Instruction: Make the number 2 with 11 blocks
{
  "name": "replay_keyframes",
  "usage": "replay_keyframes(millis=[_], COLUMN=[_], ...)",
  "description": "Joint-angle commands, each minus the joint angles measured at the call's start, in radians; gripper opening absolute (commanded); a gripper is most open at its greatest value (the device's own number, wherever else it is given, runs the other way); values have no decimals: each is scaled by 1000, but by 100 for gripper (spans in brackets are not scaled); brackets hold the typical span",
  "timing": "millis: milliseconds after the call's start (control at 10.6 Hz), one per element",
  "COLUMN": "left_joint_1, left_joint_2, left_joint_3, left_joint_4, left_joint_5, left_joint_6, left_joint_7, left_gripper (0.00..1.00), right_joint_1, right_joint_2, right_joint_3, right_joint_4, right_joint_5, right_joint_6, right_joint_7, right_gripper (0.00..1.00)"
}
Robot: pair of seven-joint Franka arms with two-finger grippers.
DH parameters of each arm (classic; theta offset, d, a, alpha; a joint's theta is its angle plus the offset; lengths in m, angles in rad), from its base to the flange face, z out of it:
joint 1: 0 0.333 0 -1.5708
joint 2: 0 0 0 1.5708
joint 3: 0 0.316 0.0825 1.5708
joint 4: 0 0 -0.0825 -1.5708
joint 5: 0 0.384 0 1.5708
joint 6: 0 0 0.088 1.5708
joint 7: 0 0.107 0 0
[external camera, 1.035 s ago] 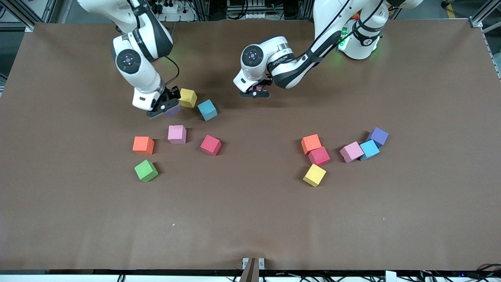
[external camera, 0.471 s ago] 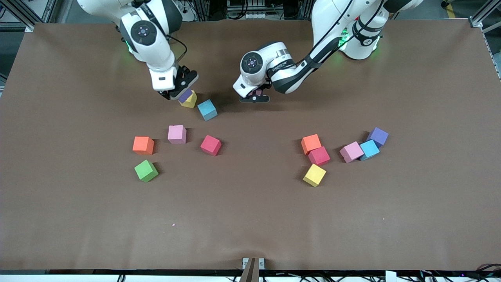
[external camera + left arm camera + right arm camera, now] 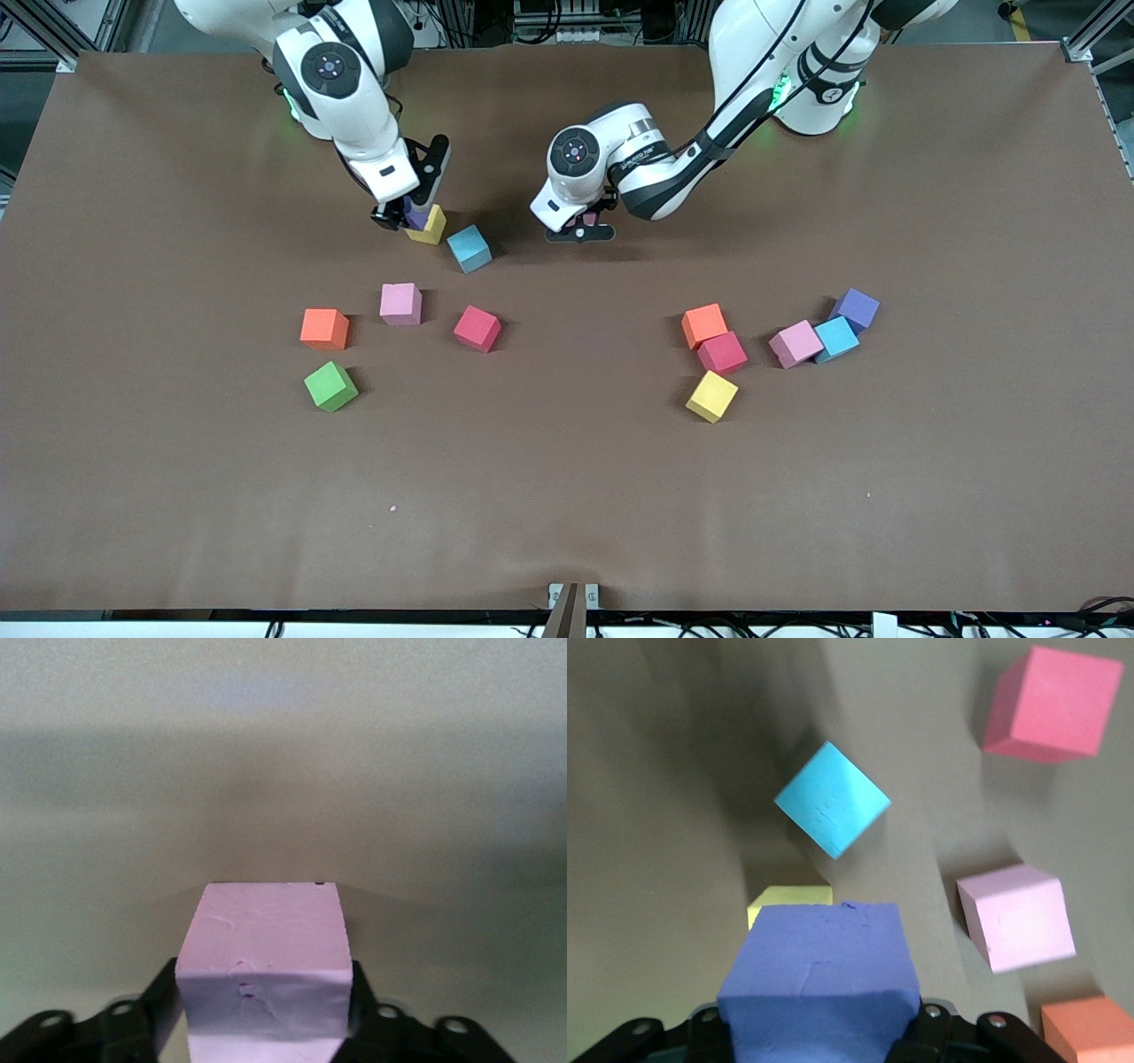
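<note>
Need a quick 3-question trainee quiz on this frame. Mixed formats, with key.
1. True or false: the right gripper is shut on a purple cube.
2. Which cube is that purple cube over? A. green cube; B. yellow cube; C. orange cube.
3. What colour is the cube at the left gripper?

Key: 1. True. 2. B. 3. Pink: the pink cube is between the fingers in the left wrist view.
</note>
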Motion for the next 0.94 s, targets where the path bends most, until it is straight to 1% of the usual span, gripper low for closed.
replay_keyframes(millis=[0,188,282,471,565,659,753,847], left_joint_1=[3,17,55,153,203,263,321,377], left_joint_2=[-37,-87,-121,-158,-173,-186,-186,-183], left_joint_3=[3,3,3,0,0,0,0,1], left_joint_4=[52,111,114,112,114,117,143,155], left_joint_5=[28,28,24,25,25,28,28,28], left_joint_6=[-113,-251,-276,-281,-281,-281,-283,-292], left_joint_7=[-43,-43,-28,-23,-22,-20,-5,45], left_gripper=[100,100,100,100,100,100,100,100], right_joint_1=[38,55,61,67,87,106,120,147], right_joint_2=[48,60,63,76,89,118,157,193], right_joint_3=[-1,-1,-1,-1,-1,-3,-1,-1], right_joint_4=[7,6,6,9,14,39,78,113], right_joint_5=[-17,-17,-17,-17,-19,-20,-20,-20], right_joint_6=[25,24,22,18,19,16,13,13], right_joint_7=[-9,-8,-9,-8,-5,-2,0,7], right_gripper=[15,15,15,15,15,15,15,15])
